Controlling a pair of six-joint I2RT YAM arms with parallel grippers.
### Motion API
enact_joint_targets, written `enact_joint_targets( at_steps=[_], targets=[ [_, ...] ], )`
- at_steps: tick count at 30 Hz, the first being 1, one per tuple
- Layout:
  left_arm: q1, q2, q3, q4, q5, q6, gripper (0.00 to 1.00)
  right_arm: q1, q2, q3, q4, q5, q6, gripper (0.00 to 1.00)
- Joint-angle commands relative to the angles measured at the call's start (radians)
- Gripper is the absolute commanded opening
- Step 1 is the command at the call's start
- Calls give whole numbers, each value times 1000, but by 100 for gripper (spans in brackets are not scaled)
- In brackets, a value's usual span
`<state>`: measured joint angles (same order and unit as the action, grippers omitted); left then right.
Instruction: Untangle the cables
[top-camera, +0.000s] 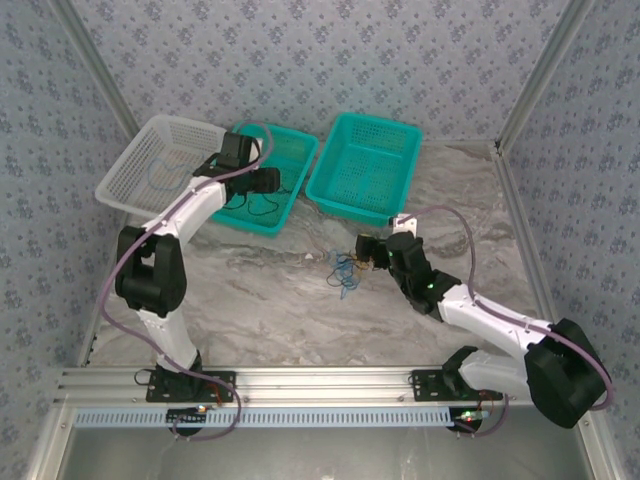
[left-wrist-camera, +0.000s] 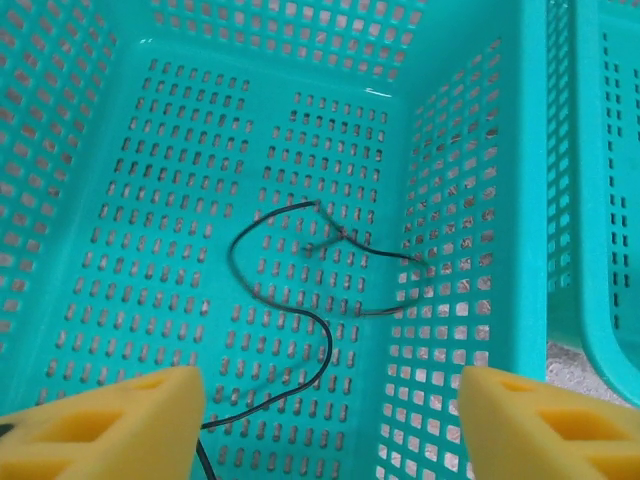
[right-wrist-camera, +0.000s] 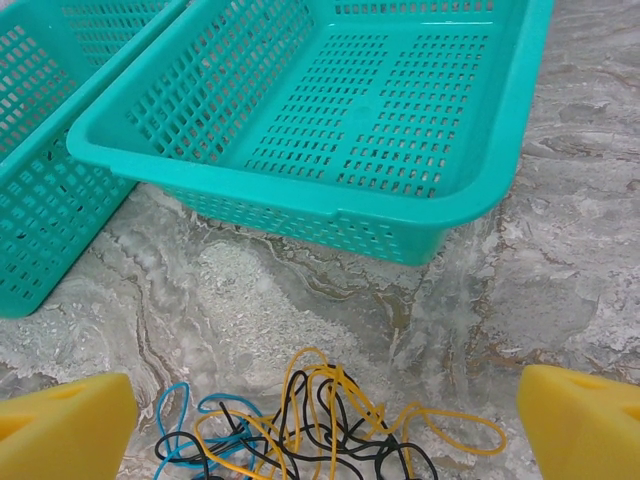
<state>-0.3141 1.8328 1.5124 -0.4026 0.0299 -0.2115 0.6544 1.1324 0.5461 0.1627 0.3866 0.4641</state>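
A tangle of blue, black and yellow cables (top-camera: 343, 272) lies on the marble table in front of the baskets. In the right wrist view the tangle (right-wrist-camera: 320, 435) sits low between my yellow pads (right-wrist-camera: 60, 430). My right gripper (top-camera: 359, 251) (right-wrist-camera: 320, 425) is open just above and right of it, holding nothing. One black cable (left-wrist-camera: 300, 290) lies loose in curves on the floor of the left teal basket (left-wrist-camera: 450, 150). Above that basket (top-camera: 300, 185) hangs my left gripper (top-camera: 268, 182) (left-wrist-camera: 325, 420), open with its jaws wide; the cable's near end passes by the left pad (left-wrist-camera: 110, 420).
A second teal basket (top-camera: 365, 165) (right-wrist-camera: 380, 100) stands behind the tangle with nothing in it. A white basket (top-camera: 160, 165) sits tilted at the back left. Aluminium frame posts and patterned walls close in the table. Bare marble lies in front of the arms.
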Motion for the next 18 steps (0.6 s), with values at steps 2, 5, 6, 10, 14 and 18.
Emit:
enact_joint_targets(
  at_steps=[2,5,6,10,14,18],
  targets=[
    [3,-45,-5,-29,-1,2,77,-7,-26,25,-38,32,34,100],
    [-2,-96,-68,31,18,-10,83,-13,-24,23,-44,19,48,100],
    [-5,-112,-87,46,24,-14,85,-17,-22,23,-45,15,53,99],
    [-28,-170,-153,111,33,-24,96,-25,-13,29,-54,-12,78,99],
    [-69,-228,-221,177,34,-31,99,-28,3,37,-89,-22,127,99],
    [-109,-287,-305,276,45,-70,99,-30,34,36,-130,-30,208,98]
  ],
)
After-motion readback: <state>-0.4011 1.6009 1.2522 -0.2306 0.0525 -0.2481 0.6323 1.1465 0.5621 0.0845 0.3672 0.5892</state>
